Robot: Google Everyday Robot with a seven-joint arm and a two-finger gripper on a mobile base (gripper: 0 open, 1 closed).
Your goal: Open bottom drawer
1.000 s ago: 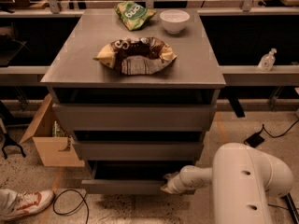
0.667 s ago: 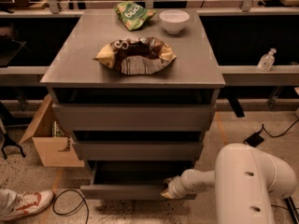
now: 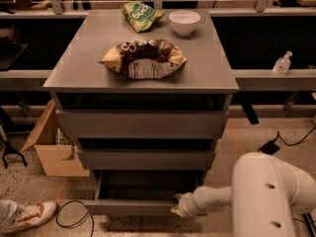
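The bottom drawer (image 3: 129, 206) is the lowest of three grey handleless drawers in a grey cabinet. It stands pulled well out toward me, its shallow box body open to view from above. My gripper (image 3: 178, 207) sits at the right end of the drawer's front, at the end of my white arm (image 3: 217, 197), which reaches in from the lower right. The gripper touches the front panel's upper edge. The middle drawer (image 3: 145, 158) and the top drawer (image 3: 142, 124) above it are pushed in.
On the cabinet top (image 3: 212, 73) lie a brown crumpled chip bag (image 3: 144, 59), a green snack bag (image 3: 140, 15) and a white bowl (image 3: 184, 22). A cardboard box (image 3: 54, 149) stands left of the cabinet. A sneaker (image 3: 22, 215) and a black cable (image 3: 74, 216) lie lower left. A clear bottle (image 3: 282, 64) stands at right.
The bottom drawer has slid farther out toward me, and my gripper has moved toward me with its front.
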